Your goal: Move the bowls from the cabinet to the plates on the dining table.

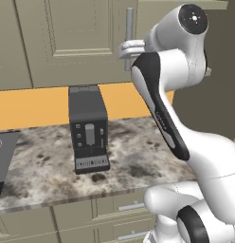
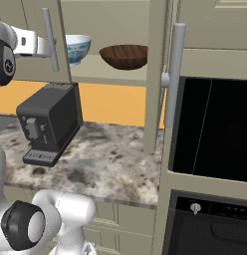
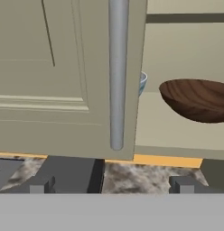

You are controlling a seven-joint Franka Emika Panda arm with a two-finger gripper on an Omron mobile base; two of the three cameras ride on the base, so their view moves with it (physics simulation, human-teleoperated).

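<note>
The gripper [image 3: 109,184] is spread, empty, before the upright door handle [image 3: 117,72]; the wooden bowl [image 3: 198,99] is seen at two o'clock.

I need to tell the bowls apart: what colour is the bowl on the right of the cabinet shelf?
Dark brown wood-grain bowl, clearest in the right base view.

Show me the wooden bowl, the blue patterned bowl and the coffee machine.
wooden bowl [image 2: 124,56], right base view, front outer wall.
blue patterned bowl [image 2: 78,48], right base view, painted side.
coffee machine [image 1: 87,127], left base view, front panel.
</note>
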